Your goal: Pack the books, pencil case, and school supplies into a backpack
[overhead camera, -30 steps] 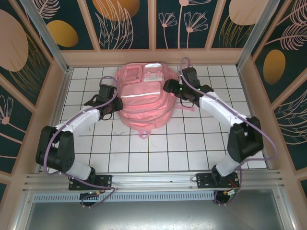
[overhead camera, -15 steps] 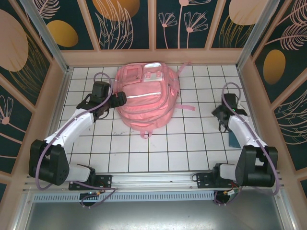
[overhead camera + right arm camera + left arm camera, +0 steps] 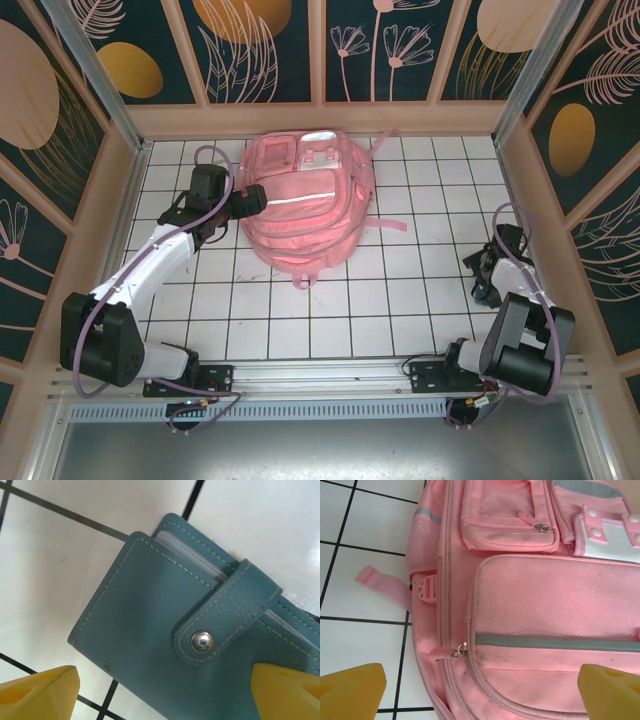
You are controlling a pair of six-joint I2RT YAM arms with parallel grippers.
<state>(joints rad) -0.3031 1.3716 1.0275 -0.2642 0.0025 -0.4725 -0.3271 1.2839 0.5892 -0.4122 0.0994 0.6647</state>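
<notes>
Lying flat at the back-centre of the counter [image 3: 330, 300], front pockets up, the backpack [image 3: 305, 210] looks zipped shut wherever the left wrist view reaches it. The zipper pull [image 3: 459, 652] sits at its side seam, and the left pincer [image 3: 480, 692] hangs just over that flank, its fingers spread wide and holding nothing.

Well apart, on the right, a teal case [image 3: 150, 630] with a snap flap lies flat on the tile close to the right wall [image 3: 520, 250]. The right pincer [image 3: 161, 692] hovers directly above it, also spread wide and empty.

Risks, as I judge them:
- The case is thin and the tile is slick, so closing fingers may skate over it or push it against the wall instead of lifting it.
- With the bag closed there is nowhere to drop anything.
- The soft fabric may drag along if one pincer pulls the zipper while nothing holds the bag down.
- A loose strap [image 3: 385, 222] could snag a passing finger.

Bare tile lies in front of the bag and between bag and case. The right arm is folded tight by the wall, with little room to manoeuvre.
</notes>
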